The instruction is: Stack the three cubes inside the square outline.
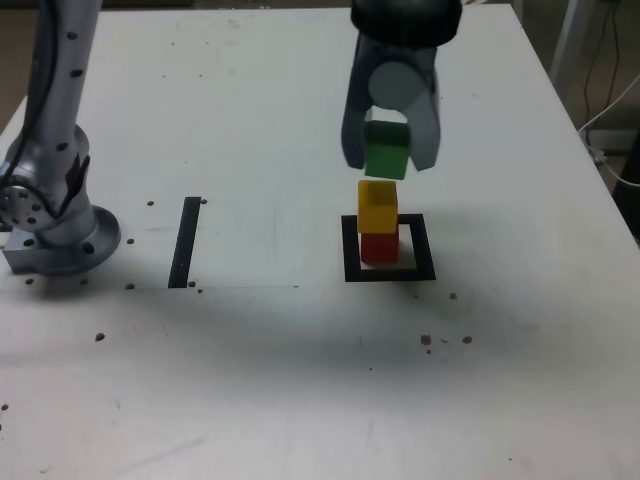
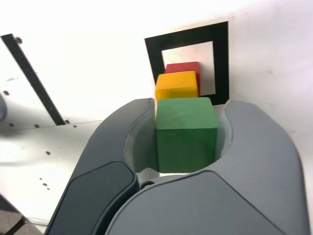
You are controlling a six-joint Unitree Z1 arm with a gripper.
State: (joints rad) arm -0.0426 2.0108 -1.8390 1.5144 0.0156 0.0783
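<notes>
The green cube [image 1: 386, 158] is grasped between the two jaws, one on either side of it, above the yellow cube [image 1: 377, 208]; whether the two cubes touch, I cannot tell. The yellow cube sits on the red cube [image 1: 380, 249], whose front shows below it in the exterior view. The red cube is inside the square outline [image 1: 424, 248], within its thick black border, with more of the white centre showing on the exterior view's right of the cube. In the wrist view the green cube partly covers the yellow one, and the yellow one partly covers the red. Farther out, toward the exterior view's left, a straight black strip [image 1: 186, 242] lies on the white bench [image 1: 270, 380], well apart from the outline. Beyond it, at the exterior view's left edge, stands a grey round base [image 1: 75, 250]. Small dark spots [image 1: 100, 337] are scattered over the bench
</notes>
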